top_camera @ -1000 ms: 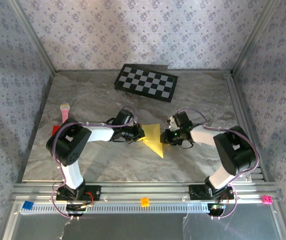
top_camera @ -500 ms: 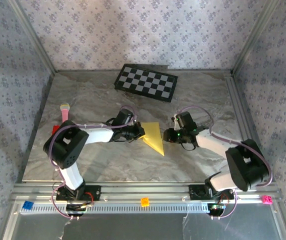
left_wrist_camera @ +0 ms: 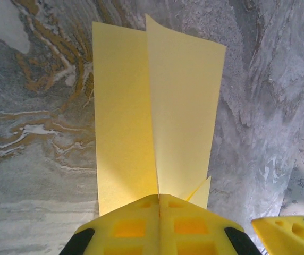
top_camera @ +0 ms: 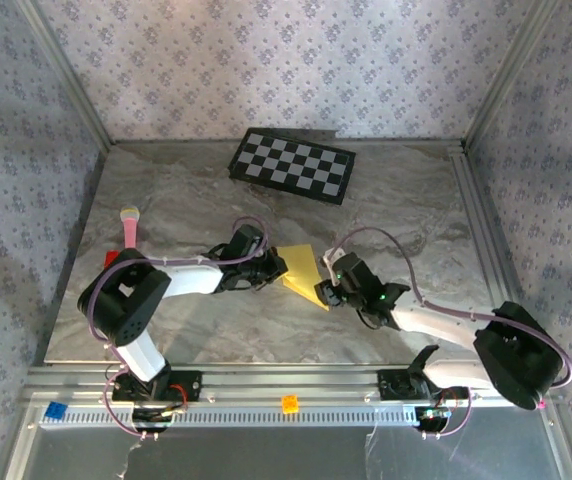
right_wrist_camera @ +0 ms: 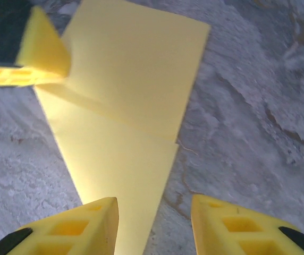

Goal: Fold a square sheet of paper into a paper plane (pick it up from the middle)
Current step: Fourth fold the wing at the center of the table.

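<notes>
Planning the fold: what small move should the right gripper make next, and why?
Probably close the right gripper on the yellow paper's narrow end: its jaws stand open either side of it, while the left gripper pinches the other end.

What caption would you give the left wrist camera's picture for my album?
Left gripper clamped shut on the folded yellow paper, marbled tabletop behind.

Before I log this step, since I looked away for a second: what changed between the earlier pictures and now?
The right end effector slid toward the near edge and slightly left beside the yellow paper, jaws opening; its elbow swung right. The left end effector stayed shut on the paper, which barely moved. The checkerboard stayed put.
</notes>
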Controlling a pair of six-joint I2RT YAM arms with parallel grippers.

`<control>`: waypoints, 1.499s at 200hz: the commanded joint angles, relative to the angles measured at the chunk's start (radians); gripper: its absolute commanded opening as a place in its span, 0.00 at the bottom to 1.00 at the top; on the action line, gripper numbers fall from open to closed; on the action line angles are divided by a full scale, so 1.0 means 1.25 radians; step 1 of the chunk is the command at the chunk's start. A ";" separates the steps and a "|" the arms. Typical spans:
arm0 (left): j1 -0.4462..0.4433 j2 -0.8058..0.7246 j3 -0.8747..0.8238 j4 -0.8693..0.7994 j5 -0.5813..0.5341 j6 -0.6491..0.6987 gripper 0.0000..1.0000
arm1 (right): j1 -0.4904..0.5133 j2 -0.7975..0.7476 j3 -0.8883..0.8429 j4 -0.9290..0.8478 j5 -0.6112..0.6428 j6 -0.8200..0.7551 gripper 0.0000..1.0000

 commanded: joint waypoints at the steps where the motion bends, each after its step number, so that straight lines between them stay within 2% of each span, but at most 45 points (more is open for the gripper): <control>1: -0.007 -0.027 -0.001 0.013 -0.014 -0.016 0.00 | 0.042 -0.014 -0.018 0.064 0.090 -0.132 0.41; 27: -0.007 -0.031 0.001 0.011 -0.012 -0.019 0.00 | 0.088 -0.008 -0.043 0.115 0.114 -0.198 0.41; 85: -0.008 -0.045 0.009 -0.006 -0.010 -0.020 0.01 | 0.129 0.053 -0.030 0.135 0.155 -0.267 0.39; 176: -0.009 -0.060 0.021 -0.024 -0.005 -0.017 0.03 | 0.154 0.131 -0.003 0.171 0.177 -0.285 0.38; 227: -0.008 -0.068 0.023 -0.035 -0.012 -0.014 0.03 | 0.184 0.087 -0.010 0.165 0.202 -0.274 0.39; 256: -0.008 -0.065 0.023 -0.032 -0.012 -0.018 0.03 | 0.184 0.042 -0.048 0.199 0.176 -0.266 0.40; 300: -0.009 -0.064 0.024 -0.025 -0.012 -0.025 0.03 | 0.188 0.103 -0.029 0.204 0.192 -0.254 0.41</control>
